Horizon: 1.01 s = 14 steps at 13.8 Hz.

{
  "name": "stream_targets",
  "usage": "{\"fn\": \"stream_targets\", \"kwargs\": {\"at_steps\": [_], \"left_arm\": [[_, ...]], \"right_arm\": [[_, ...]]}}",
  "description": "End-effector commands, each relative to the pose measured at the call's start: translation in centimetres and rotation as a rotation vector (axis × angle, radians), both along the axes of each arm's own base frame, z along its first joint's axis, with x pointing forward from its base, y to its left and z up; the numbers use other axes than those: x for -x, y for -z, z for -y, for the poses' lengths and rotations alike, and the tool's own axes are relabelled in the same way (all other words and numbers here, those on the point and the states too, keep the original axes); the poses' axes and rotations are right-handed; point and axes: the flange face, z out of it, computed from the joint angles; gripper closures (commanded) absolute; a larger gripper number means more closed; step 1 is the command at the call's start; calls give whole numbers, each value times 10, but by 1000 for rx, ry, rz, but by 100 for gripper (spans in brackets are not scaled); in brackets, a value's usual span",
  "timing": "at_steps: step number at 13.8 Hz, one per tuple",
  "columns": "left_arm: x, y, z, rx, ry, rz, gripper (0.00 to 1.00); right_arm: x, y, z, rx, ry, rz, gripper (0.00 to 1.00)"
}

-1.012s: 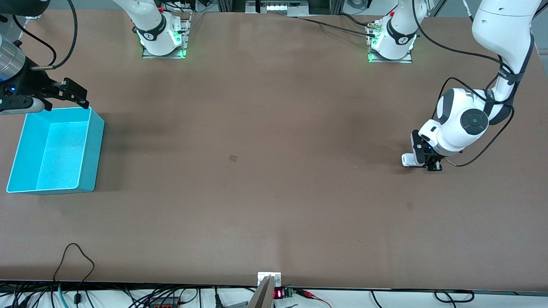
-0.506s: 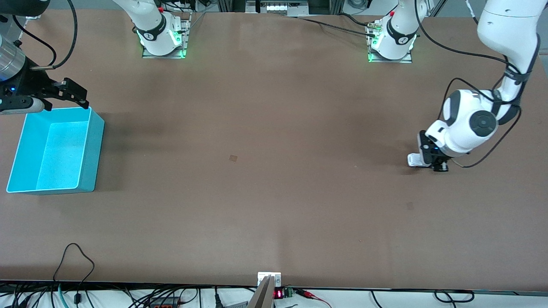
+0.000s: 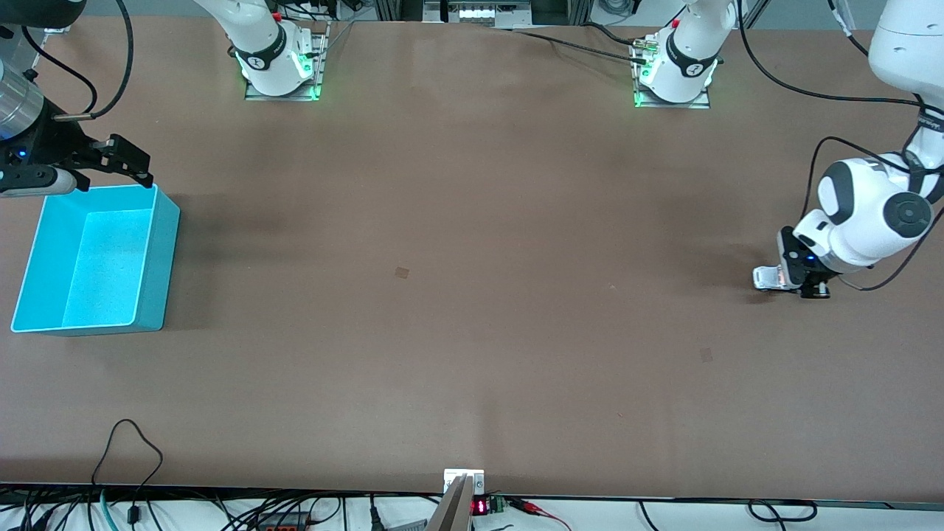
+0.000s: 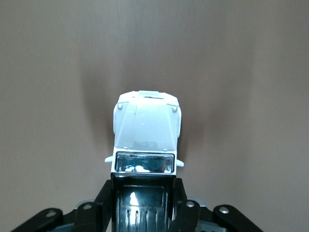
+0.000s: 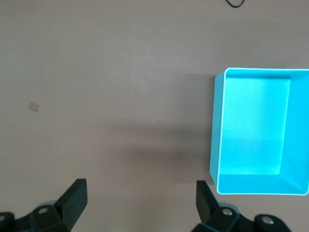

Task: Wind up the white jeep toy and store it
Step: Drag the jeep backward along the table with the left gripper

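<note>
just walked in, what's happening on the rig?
The left gripper is shut on the white jeep toy, low at the table near the left arm's end. The right gripper waits open above the empty turquoise bin at the right arm's end. Nothing is stored yet.

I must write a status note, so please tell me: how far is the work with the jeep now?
Done: the left end effector is shut on the jeep, low at the table near the left arm's end. In hand: the winding, as far as I can judge. Left: storing; the bin holds nothing, and the right end effector waits open above its rim.
</note>
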Motion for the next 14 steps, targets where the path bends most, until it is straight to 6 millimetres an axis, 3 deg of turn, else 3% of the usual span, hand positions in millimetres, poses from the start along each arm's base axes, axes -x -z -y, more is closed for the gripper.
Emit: {"fn": "stream_targets", "kwargs": {"at_steps": [1, 3, 4, 5, 6, 10, 14], "left_arm": [[1, 27, -13, 6, 35, -36, 98], [1, 24, -18, 4, 27, -30, 96], [1, 24, -18, 4, 25, -31, 77], [-2, 21, -19, 2, 25, -23, 14], [-7, 14, -20, -4, 23, -17, 0], [-36, -49, -4, -19, 42, -32, 0], [-40, -99, 21, -23, -23, -91, 0]], "right_arm": [[7, -4, 2, -13, 3, 4, 0], [7, -4, 2, -13, 3, 4, 0], [7, -4, 2, -13, 3, 4, 0], [7, -4, 1, -13, 1, 4, 0], [7, -3, 1, -13, 1, 2, 0], [7, -3, 2, -13, 3, -1, 0], [7, -3, 2, -13, 3, -1, 0]]}}
